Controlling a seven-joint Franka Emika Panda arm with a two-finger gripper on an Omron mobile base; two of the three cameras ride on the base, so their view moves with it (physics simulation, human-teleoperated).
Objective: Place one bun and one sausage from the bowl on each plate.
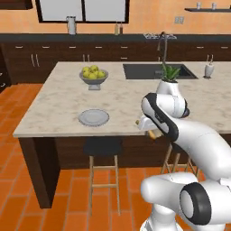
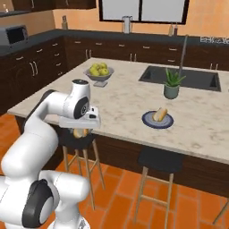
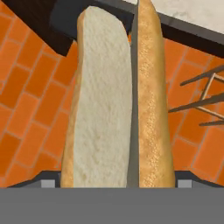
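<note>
— Bun (image 3: 113,100) of the long, split kind, pale crumb on one half and golden-brown crust on the other. Gripped?

— Clamped between the pads of the white arm's two-finger gripper (image 3: 117,183), jaws spread wide around its full width. Hanging off the near edge of the table (image 1: 58,99), over the orange tiled floor (image 3: 26,100) and close to a dark-seated wooden stool (image 1: 103,146).

— Handling?

— Probably light and soft, easy to crush. Needs a gentle squeeze, no more. Dry crust, so likely not slippery. Best held across the middle, as now, so neither end droops. Could fold open along the split if tilted.

— Destination?

— Small, flat, round pale grey plate (image 1: 94,117), bare, near the front edge of the table. Small blue-grey plate (image 2: 147,120) with a darker rim, well apart from it, carrying a bun already; sausage there too small to confirm.

— Surface and room?

— Pale marbled stone top, flat, hard and roomy. Silvery pedestal bowl of yellow-green fruit (image 1: 94,76) farther back, then a dark inset sink (image 2: 188,78) and a potted green plant (image 2: 172,85). Dark cabinets along the orange walls.
</note>
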